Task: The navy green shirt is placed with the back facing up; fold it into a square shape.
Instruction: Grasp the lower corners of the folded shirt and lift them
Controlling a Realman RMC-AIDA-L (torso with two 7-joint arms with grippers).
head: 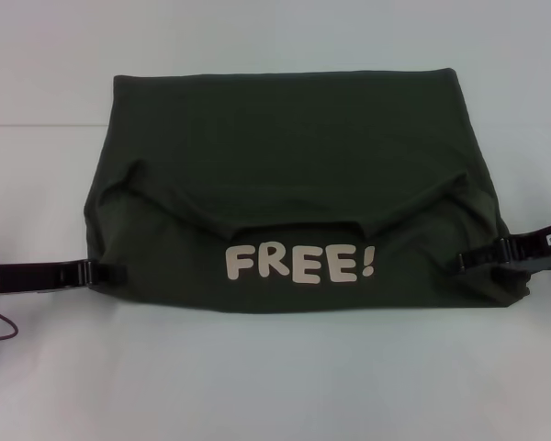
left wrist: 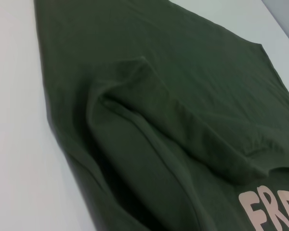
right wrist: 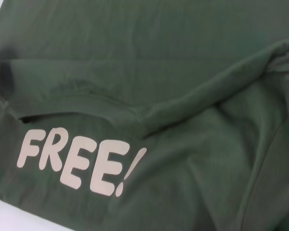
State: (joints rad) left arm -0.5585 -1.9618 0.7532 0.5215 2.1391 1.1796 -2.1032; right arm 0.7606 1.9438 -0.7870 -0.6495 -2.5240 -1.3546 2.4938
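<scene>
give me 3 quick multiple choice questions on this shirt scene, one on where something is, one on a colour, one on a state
1. Where is the left claw?
A. at the shirt's left edge, level with the print
B. above the shirt's far edge
C. parked off the table

2. What colour is the "FREE!" print?
A. black
B. pale cream
C. bright red

3. How does the navy green shirt lie?
A. spread out flat with sleeves out
B. rolled into a tube
C. folded over into a compact shape with the print showing

Answers:
1. A: the head view shows its black tips over the left edge, with the right claw mirrored at the right edge.
2. B: light letters on dark olive cloth.
3. C: layered folds, no sleeves out.
</scene>
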